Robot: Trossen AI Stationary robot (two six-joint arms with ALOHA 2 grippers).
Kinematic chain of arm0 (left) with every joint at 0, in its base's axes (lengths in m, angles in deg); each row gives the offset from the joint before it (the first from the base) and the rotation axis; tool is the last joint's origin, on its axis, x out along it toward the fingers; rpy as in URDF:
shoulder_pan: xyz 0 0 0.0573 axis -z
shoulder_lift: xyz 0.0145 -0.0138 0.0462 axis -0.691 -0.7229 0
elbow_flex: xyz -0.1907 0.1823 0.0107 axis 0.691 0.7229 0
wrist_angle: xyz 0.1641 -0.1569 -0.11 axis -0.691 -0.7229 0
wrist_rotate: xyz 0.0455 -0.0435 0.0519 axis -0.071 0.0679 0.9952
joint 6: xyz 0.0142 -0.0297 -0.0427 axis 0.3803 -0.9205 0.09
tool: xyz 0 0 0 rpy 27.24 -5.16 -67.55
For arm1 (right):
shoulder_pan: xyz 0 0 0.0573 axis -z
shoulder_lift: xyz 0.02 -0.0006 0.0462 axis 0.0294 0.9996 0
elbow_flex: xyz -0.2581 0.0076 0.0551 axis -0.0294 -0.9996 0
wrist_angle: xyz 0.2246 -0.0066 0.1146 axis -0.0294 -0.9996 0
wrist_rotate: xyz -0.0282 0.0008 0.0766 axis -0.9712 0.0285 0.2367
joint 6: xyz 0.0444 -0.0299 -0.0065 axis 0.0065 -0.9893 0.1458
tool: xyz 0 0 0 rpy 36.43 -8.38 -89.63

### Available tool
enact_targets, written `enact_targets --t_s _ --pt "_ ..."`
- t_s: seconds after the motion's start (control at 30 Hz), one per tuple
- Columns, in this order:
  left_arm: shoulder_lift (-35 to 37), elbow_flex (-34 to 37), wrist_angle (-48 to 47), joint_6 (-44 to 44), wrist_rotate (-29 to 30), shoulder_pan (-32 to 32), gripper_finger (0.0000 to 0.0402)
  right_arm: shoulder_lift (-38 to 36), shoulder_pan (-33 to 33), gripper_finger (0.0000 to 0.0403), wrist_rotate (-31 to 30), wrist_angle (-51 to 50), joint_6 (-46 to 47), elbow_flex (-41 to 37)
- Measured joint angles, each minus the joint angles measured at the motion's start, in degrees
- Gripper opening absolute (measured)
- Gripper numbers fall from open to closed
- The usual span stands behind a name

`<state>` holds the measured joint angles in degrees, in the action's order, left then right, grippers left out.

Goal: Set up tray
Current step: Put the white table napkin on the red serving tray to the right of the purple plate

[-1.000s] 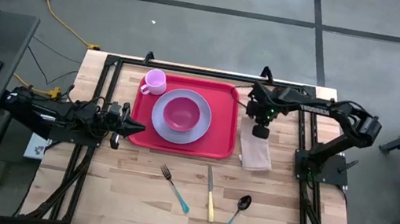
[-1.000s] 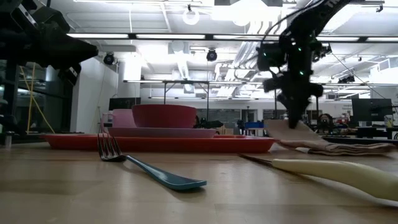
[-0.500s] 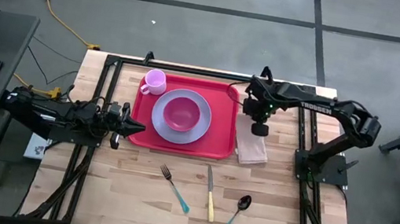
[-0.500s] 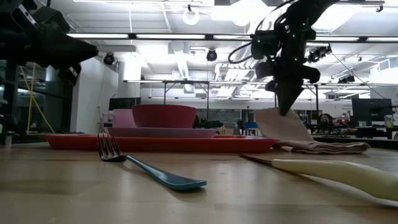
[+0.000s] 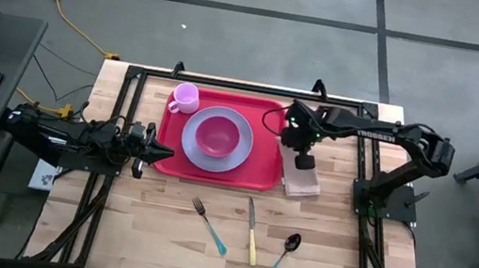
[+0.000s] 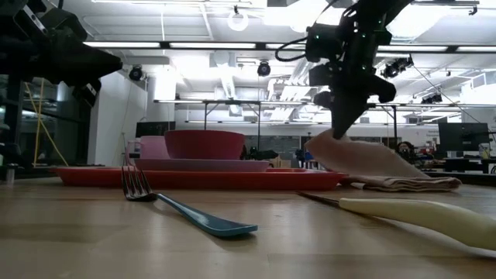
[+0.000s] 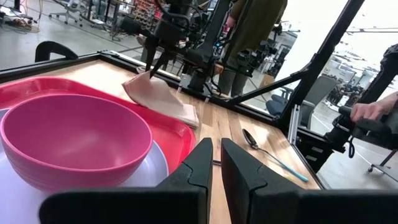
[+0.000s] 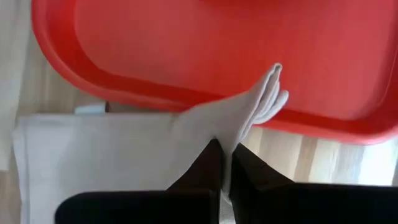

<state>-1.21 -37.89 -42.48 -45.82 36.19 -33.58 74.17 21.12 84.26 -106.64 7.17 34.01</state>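
Observation:
The red tray [image 5: 264, 161] lies at the table's far middle, carrying a lavender plate [image 5: 239, 148] with a pink bowl [image 5: 217, 135] and a pink cup [image 5: 185, 97]. A beige folded napkin [image 5: 304, 182] lies just right of the tray's right rim. My right gripper [image 5: 298, 154] is shut on it and points steeply down. My left gripper [image 5: 164, 151] waits level at the tray's left edge [image 7: 25, 87]. Its fingers [image 7: 214, 168] stand a narrow gap apart with nothing between them. My right gripper pinches the napkin's tray-side end [image 8: 249, 109] between its two fingers, coming from above. Folded layers stick out past the fingertips [image 8: 211, 155]. That end [image 6: 318, 143] is raised and slopes down to the rest of the napkin [image 6: 403, 184], which lies on the table.
A teal-handled fork [image 5: 209, 225], a cream-handled knife [image 5: 251, 233] and a teal-handled spoon [image 5: 281, 259] lie on the wood near the front. A black frame [image 5: 247, 86] rims the table. A person [image 7: 249, 25] stands beyond the table's right side.
My right gripper has risen and moved toward the tray while rolling, still shut on the napkin. The napkin's held end has lifted and been drawn toward the tray's right rim. Its other end has stayed on the table.

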Motion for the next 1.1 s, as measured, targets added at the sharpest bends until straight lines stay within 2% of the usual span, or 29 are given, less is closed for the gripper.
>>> enact_targets --t_s 0.33,0.7,0.87,1.1 --pt "0.00 0.01 0.01 -0.02 0.02 0.00 0.0065 -3.95 0.55 0.0000 0.37 -6.08 -4.03 0.00" --pt "0.01 0.00 0.02 -0.02 0.02 0.00 0.0065 -14.29 0.40 0.0000 7.57 -9.17 -6.49 0.00" --pt "0.01 0.01 0.02 -0.03 0.02 0.01 0.0065 -16.73 0.40 0.0000 8.11 -8.91 -7.99 0.00" --pt "0.01 0.02 0.04 -0.04 0.02 0.00 0.0065 -16.54 -0.09 0.0000 10.59 -4.79 -11.05 0.00"
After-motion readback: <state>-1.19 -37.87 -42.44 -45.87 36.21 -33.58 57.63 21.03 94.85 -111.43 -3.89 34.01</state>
